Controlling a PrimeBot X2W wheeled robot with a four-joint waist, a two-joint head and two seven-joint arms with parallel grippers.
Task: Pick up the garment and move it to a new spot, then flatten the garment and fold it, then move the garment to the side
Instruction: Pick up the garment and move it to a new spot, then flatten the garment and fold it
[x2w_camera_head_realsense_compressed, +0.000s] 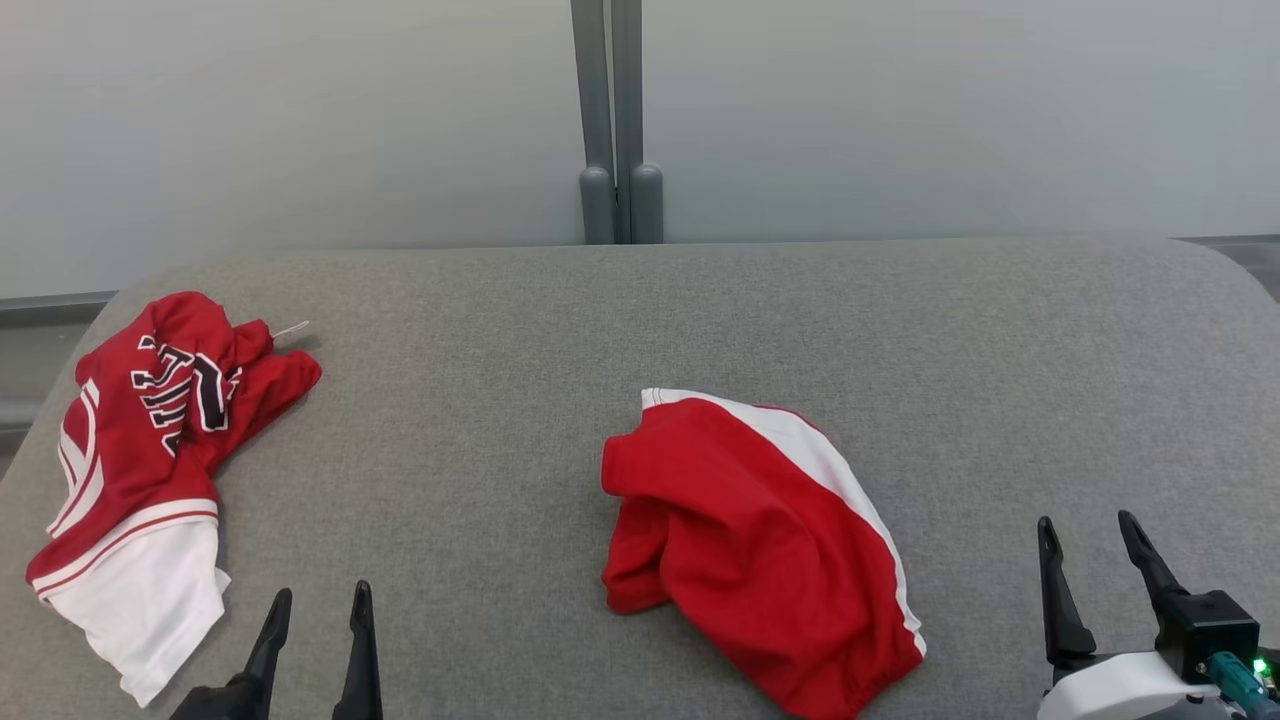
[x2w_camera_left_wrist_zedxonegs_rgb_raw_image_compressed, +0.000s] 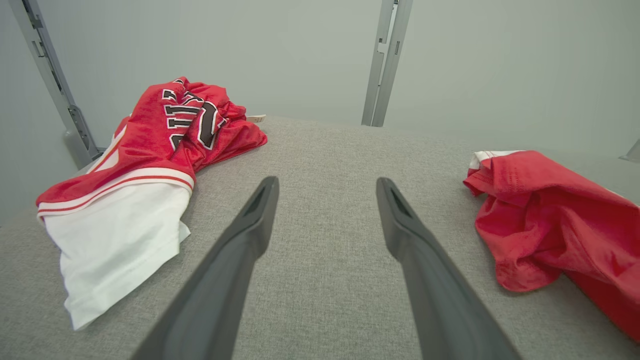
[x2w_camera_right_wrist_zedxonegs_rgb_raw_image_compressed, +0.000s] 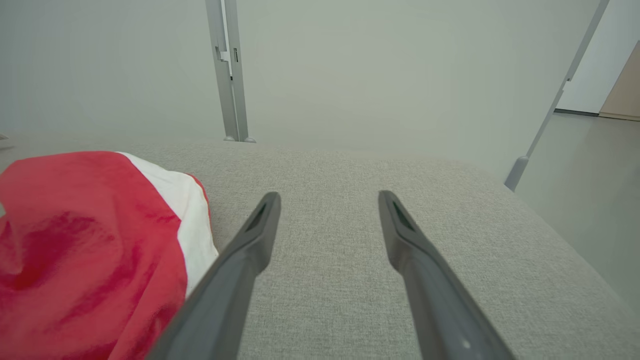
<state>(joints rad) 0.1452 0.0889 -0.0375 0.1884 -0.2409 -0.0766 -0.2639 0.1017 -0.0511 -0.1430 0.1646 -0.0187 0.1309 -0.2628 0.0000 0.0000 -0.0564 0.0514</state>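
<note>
A crumpled red garment (x2w_camera_head_realsense_compressed: 740, 520) with a white side stripe lies in a heap at the middle of the grey fabric surface (x2w_camera_head_realsense_compressed: 480, 320). It also shows at the right of the left wrist view (x2w_camera_left_wrist_zedxonegs_rgb_raw_image_compressed: 545, 225) and at the left of the right wrist view (x2w_camera_right_wrist_zedxonegs_rgb_raw_image_compressed: 85, 240). My left gripper (x2w_camera_head_realsense_compressed: 323, 590) stands open and empty at the near edge, left of the heap and apart from it (x2w_camera_left_wrist_zedxonegs_rgb_raw_image_compressed: 326, 182). To the right of the heap, my right gripper (x2w_camera_head_realsense_compressed: 1086, 520) is open too, with only bare fabric between its fingers (x2w_camera_right_wrist_zedxonegs_rgb_raw_image_compressed: 328, 195).
A second crumpled garment, a red and white jersey (x2w_camera_head_realsense_compressed: 150, 440) with dark lettering, lies at the far left near the surface's edge (x2w_camera_left_wrist_zedxonegs_rgb_raw_image_compressed: 150, 150). A grey post (x2w_camera_head_realsense_compressed: 618, 120) stands behind the surface against a pale wall. The surface's right edge drops to the floor (x2w_camera_right_wrist_zedxonegs_rgb_raw_image_compressed: 590, 190).
</note>
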